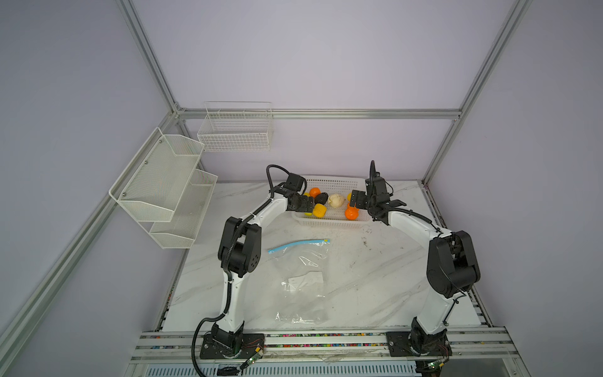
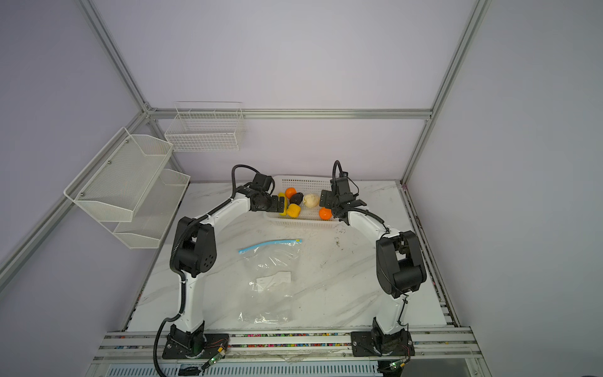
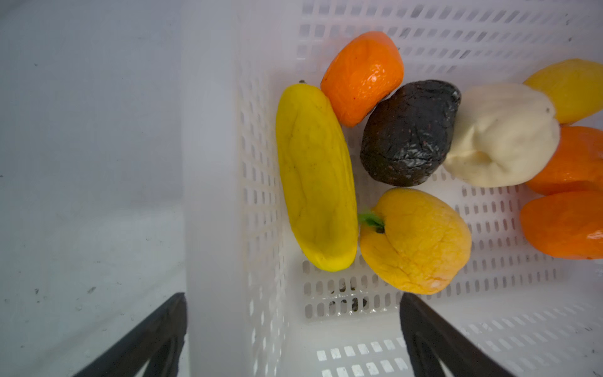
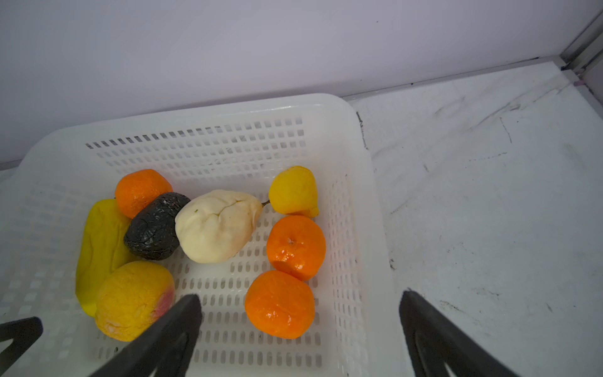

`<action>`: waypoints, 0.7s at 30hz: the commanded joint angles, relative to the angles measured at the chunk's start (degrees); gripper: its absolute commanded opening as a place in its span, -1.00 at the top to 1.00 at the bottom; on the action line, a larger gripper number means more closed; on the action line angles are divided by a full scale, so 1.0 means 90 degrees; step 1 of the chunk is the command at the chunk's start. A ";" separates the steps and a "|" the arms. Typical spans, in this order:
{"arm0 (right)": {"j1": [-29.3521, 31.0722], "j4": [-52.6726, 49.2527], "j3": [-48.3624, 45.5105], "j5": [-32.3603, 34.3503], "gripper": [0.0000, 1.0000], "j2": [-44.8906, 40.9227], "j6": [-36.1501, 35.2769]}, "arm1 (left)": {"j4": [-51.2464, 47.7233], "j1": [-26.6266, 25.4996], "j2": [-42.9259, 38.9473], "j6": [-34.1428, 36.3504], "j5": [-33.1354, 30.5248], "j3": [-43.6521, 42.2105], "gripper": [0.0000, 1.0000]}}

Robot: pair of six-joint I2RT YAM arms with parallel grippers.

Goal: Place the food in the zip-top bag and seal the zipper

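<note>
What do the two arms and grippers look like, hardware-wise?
The left arm and right arm match: white links, bulky black joint housings, black base plates. A black corrugated conduit runs along the left arm; a thin black cable runs along the right. The left gripper and right gripper each have two black tapered fingers. No markings are legible.

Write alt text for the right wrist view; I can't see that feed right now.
White perforated basket holding eight toy fruits: three orange balls, two yellow rounds, a long yellow piece, a cream lumpy ball and a black lump. The right gripper is open and empty, one finger over the basket, the other over the table outside it.
</note>
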 commanded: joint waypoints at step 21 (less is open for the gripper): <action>0.2255 -0.0266 -0.2311 -0.2604 -0.68 -0.1450 -0.0599 | -0.1439 0.0439 -0.6832 -0.1739 0.1565 -0.5870 -1.00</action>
